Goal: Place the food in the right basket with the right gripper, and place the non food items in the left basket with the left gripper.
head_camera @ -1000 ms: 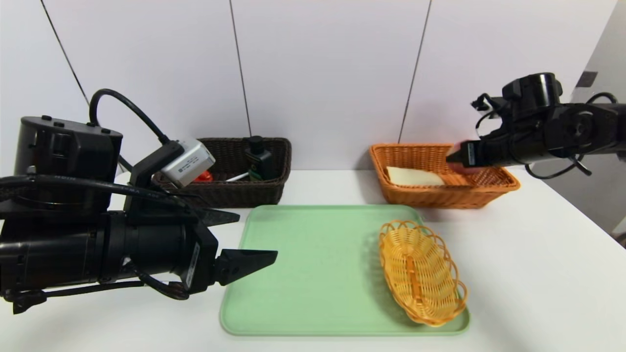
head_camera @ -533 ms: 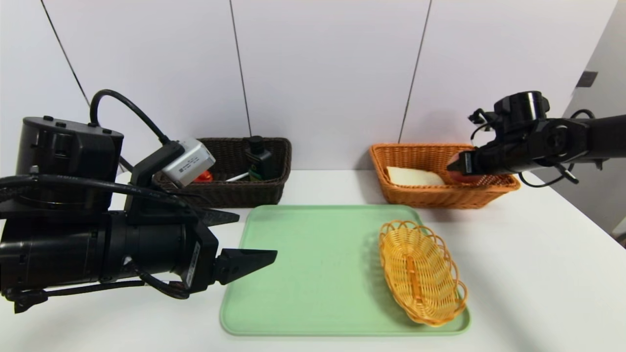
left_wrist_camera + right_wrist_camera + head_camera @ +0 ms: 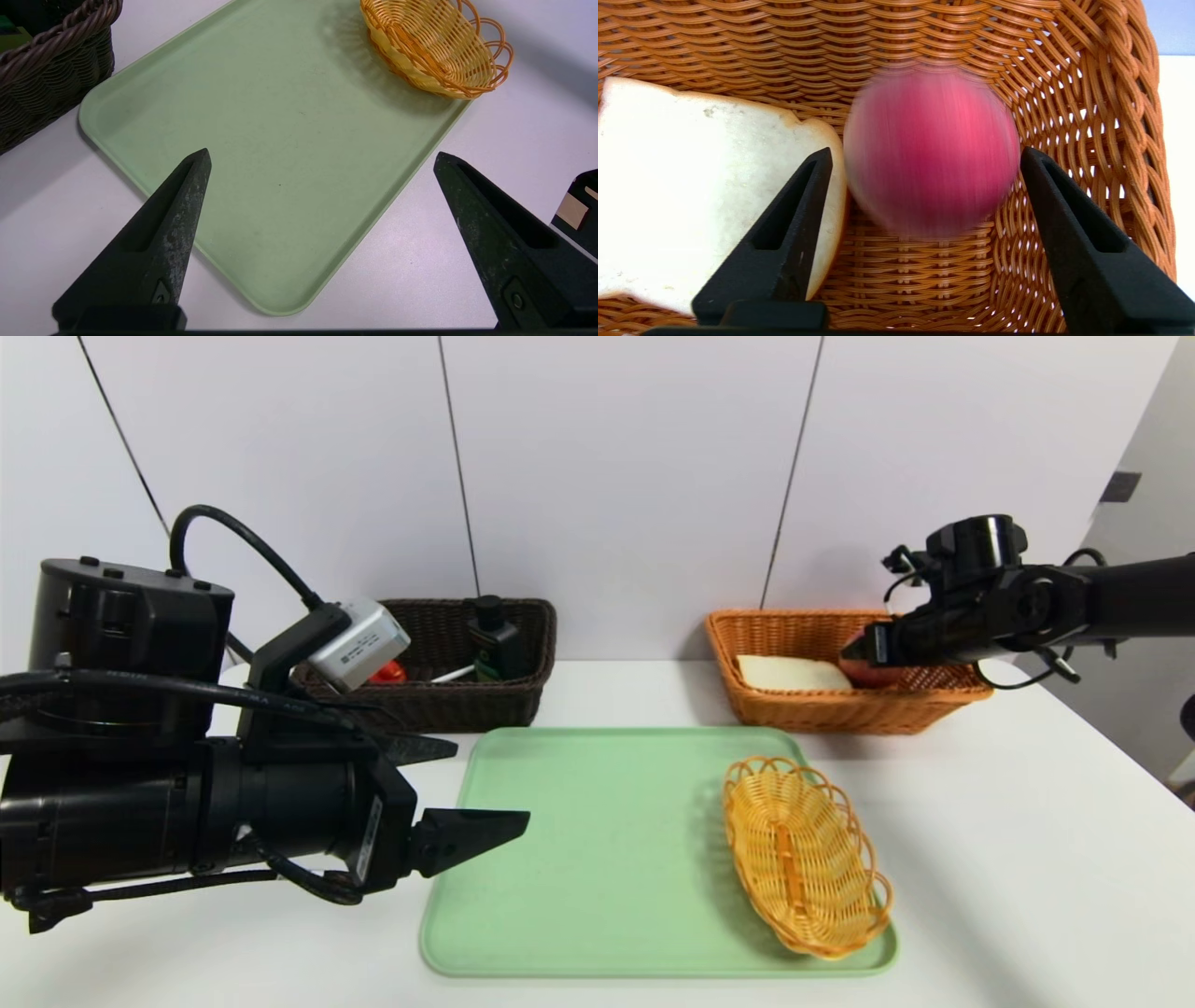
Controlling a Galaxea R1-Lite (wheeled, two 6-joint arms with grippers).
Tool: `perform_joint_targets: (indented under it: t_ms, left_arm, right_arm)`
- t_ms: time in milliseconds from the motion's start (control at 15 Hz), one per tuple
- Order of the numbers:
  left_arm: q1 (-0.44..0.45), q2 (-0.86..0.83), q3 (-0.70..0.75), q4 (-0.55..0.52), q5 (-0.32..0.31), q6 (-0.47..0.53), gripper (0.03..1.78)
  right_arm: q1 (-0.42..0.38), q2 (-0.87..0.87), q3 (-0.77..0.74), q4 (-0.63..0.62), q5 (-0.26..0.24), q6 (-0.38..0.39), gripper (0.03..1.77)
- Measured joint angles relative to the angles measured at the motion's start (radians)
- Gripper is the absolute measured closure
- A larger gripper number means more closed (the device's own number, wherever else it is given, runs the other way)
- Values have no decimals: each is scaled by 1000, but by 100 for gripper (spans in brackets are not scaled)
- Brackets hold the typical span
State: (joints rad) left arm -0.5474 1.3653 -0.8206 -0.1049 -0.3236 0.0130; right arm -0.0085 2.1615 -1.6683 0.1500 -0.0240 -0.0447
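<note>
The left gripper [image 3: 485,784] is seen nearest, held over the near-left edge of a green tray [image 3: 597,859], its fingers spread wide with nothing between them. A small yellow wicker dish [image 3: 805,855] is set on the tray's right side. Farther back, the right gripper [image 3: 864,647] is held over the right basket [image 3: 775,627], its fingers parted wide around the peach [image 3: 931,149], which appears blurred. The bread slice [image 3: 691,186] is seen lying in that basket beside the peach. The left basket [image 3: 467,700] is placed at the far left.

Two large wicker baskets, dark brown [image 3: 467,658] and orange-tan [image 3: 840,709]; one bread slice [image 3: 691,186]; one peach [image 3: 931,149]; one green tray [image 3: 597,859]; one small yellow wicker dish [image 3: 803,854]; perhaps three items in the brown one.
</note>
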Motion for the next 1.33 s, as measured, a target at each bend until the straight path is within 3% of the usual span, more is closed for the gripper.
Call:
perform_joint_targets:
  t_ms: [467, 667, 867, 1000, 1333]
  left_arm:
    - [6, -1, -1, -3, 0, 0, 12]
    - [24, -14, -5, -4, 7, -6, 12]
    - [45, -49, -5, -2, 37, -25, 12]
    - [57, -87, -5, 1, 111, -28, 12]
    - [96, -183, 4, 45, 366, -28, 12]
  right_arm:
    - [9, -50, 5, 37, 29, 4, 22]
    - [15, -147, 1, 140, 100, 8, 18]
    - [35, -282, 35, 254, 117, 4, 15]
    - [61, -399, 101, 308, 117, 3, 13]
    - [98, -729, 337, 336, 94, 6, 11]
